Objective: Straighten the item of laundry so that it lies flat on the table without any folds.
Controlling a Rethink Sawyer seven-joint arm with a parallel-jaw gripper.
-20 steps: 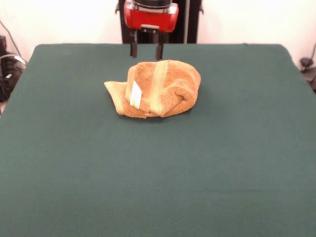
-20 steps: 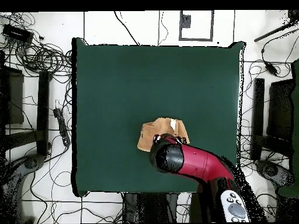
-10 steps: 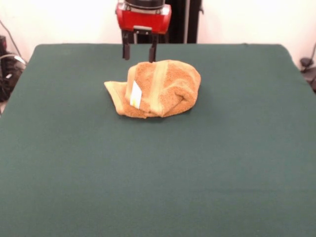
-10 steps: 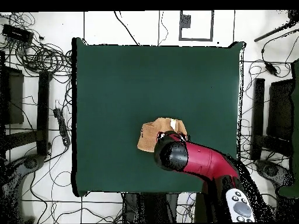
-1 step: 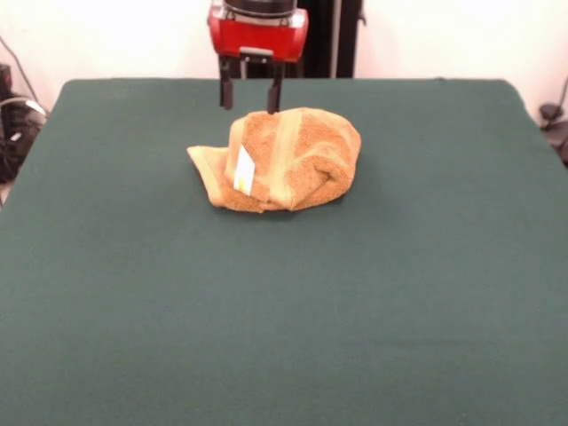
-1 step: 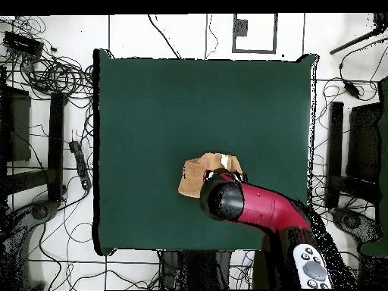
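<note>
a red and black gripper point(image 5: 249, 96), fingers spread, hovers at the far edge of a bunched golden-orange terry towel point(image 5: 282, 160) on the dark green cloth-covered table point(image 5: 284, 319); pinching several layers there could drag the bundle instead of unfolding it.

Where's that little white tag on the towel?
In the front view, the white tag sits on the bunched towel's left part, beside a paler band, facing the camera.

Tangled black cables point(image 6: 53, 72) lie on the pale floor point(image 6: 174, 34).
</note>
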